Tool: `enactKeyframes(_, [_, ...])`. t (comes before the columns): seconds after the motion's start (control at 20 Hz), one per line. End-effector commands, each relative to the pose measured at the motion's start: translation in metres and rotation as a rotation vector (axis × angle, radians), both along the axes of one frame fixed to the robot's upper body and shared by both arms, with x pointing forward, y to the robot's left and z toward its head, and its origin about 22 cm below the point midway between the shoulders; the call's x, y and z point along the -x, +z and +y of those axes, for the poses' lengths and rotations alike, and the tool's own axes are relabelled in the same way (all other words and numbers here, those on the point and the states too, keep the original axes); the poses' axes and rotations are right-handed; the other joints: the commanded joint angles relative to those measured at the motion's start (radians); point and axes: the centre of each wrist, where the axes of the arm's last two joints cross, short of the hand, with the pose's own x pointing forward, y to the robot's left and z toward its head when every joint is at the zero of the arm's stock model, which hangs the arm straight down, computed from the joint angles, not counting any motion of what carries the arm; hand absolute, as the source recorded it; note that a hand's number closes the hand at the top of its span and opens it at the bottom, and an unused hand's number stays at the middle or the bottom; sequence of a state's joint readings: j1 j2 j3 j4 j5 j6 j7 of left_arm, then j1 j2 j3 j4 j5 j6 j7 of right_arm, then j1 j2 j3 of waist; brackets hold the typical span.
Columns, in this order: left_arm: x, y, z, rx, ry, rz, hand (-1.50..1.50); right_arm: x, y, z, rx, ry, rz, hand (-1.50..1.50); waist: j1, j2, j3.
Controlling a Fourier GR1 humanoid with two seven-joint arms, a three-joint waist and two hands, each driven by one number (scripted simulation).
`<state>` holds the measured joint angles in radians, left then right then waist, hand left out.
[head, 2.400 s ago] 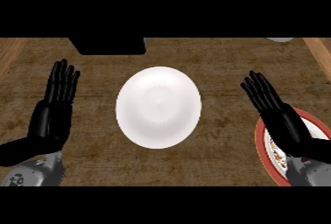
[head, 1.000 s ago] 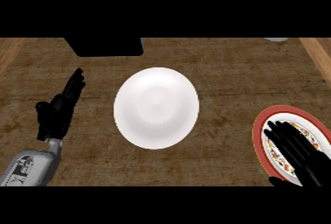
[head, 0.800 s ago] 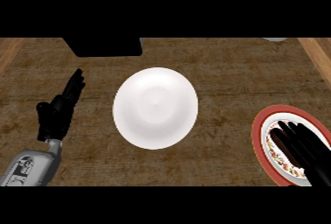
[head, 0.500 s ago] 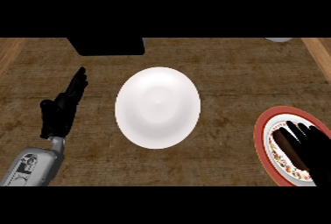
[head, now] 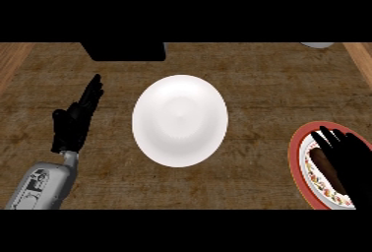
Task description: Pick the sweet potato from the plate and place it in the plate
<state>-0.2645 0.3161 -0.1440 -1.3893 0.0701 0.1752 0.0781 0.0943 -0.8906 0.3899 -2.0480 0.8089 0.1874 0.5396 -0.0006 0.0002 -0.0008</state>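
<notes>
Fingers of the right hand (head: 354,162) are lowering beside the sweet potato (head: 325,167) on the red-rimmed plate (head: 299,165), seemingly not yet clasping (left hand (head: 74,123) resting open); white plate (head: 180,120) is waiting.

The counter top (head: 254,74) is dark brown wood with a rough, streaked grain; it fills almost all the view. At the far left a lighter wooden strip (head: 13,56) runs along its edge; a similar strip (head: 361,56) stands at the far right. At the far side sits a black block (head: 123,51), its form not clear; near the top right corner a small pale object (head: 317,45) shows only in part. The light is even and soft.
</notes>
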Motion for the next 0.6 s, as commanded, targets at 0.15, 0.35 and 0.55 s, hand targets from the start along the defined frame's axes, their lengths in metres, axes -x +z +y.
enactKeyframes(0.15, [0.0, 0.015, 0.01, -0.011, -0.022, -0.018, 0.0, -0.028, -0.042, -0.007, 0.113, -0.073, 0.086, -1.5, 0.011, 0.001, 0.001])
enactKeyframes(0.35, [-0.004, 0.012, 0.019, -0.02, 0.01, -0.008, 0.0, -0.021, -0.046, -0.014, 0.121, -0.084, 0.108, -1.5, 0.0, 0.0, 0.001])
enactKeyframes(0.55, [0.005, -0.001, 0.006, -0.004, -0.006, -0.009, 0.0, -0.04, -0.072, -0.019, 0.126, -0.095, 0.151, -1.5, 0.005, 0.001, 0.001])
